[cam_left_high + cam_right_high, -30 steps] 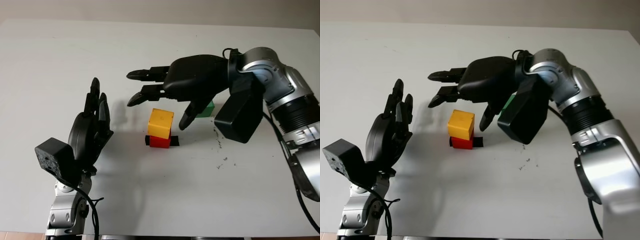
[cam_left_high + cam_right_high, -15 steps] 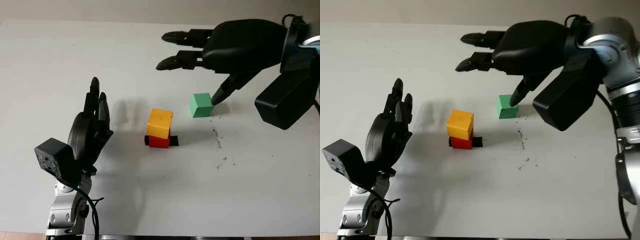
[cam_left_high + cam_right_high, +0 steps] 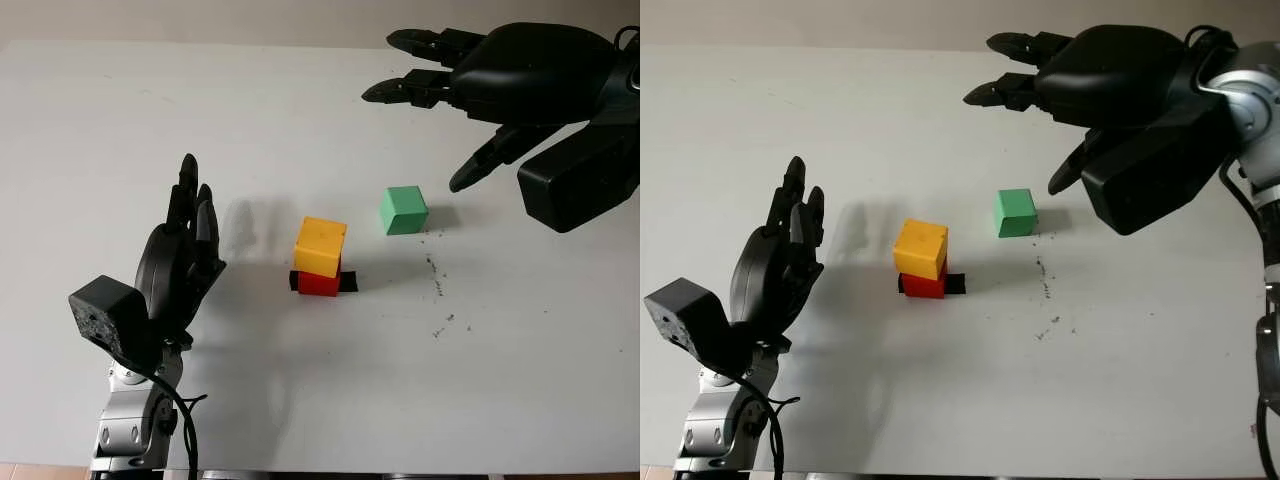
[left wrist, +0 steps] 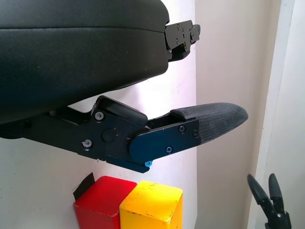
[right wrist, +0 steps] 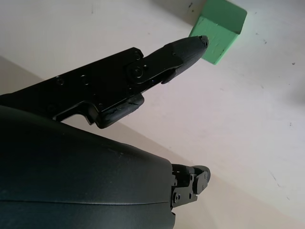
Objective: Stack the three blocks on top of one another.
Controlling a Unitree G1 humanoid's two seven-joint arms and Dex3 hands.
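A yellow block sits on a red block at the middle of the white table; both show in the left wrist view, yellow block beside red block. A green block stands alone on the table to their right, seen also as the green block in the right wrist view. My right hand hovers open above and behind the green block, holding nothing. My left hand stands upright and open at the left, apart from the stack.
A strip of black tape pokes out from under the red block. Small dark specks dot the table right of the stack. The table's far edge meets a beige wall.
My right hand has swung away from above the stack, up and to the right, uncovering the green block. The left hand and the blocks have stayed put.
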